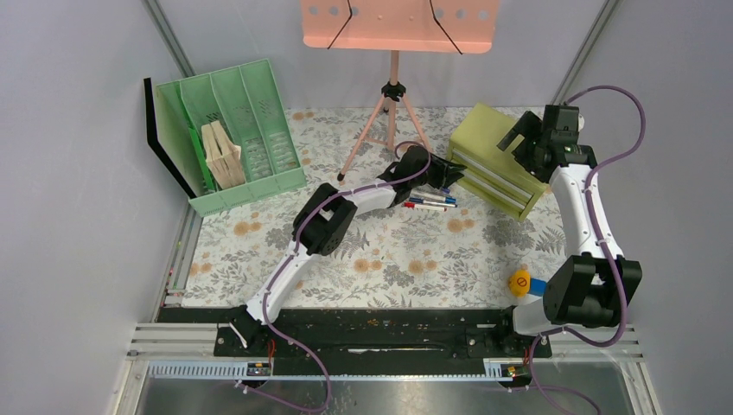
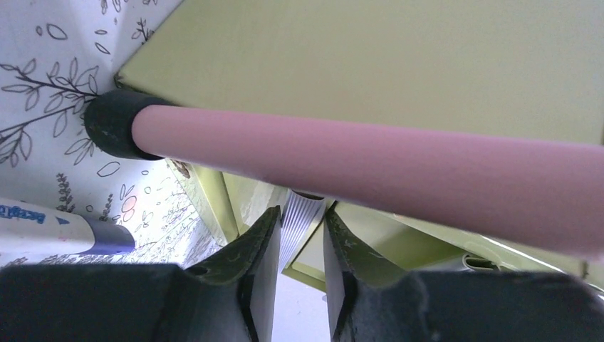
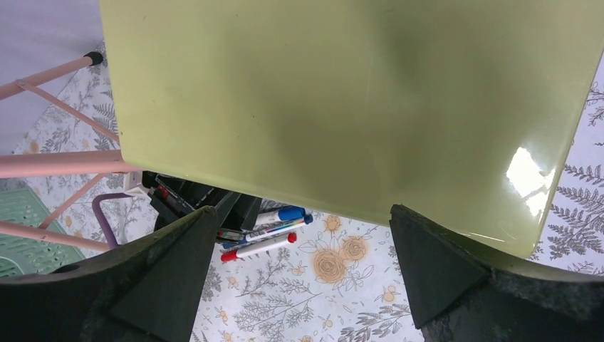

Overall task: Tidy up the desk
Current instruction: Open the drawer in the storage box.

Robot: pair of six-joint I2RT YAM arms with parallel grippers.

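The desk (image 1: 389, 259) carries an olive-green drawer cabinet (image 1: 497, 160) at the back right. My left gripper (image 1: 451, 173) reaches to the cabinet's front. In the left wrist view its jaws (image 2: 301, 212) stand narrow, shut on the ribbed silver drawer handle (image 2: 298, 221), just under a pink tripod leg (image 2: 356, 164). My right gripper (image 1: 521, 134) hovers over the cabinet's top (image 3: 342, 100). It (image 3: 300, 210) is wide open with nothing between its fingers. Four markers (image 1: 428, 203) lie on the desk in front of the cabinet, beside the left gripper.
A pink music stand (image 1: 393, 86) on a tripod stands at the back centre, one black foot (image 2: 110, 132) beside the cabinet. A green file organizer (image 1: 238, 130) holding wooden pieces sits at the back left. A yellow and blue object (image 1: 521, 283) lies near the right arm's base.
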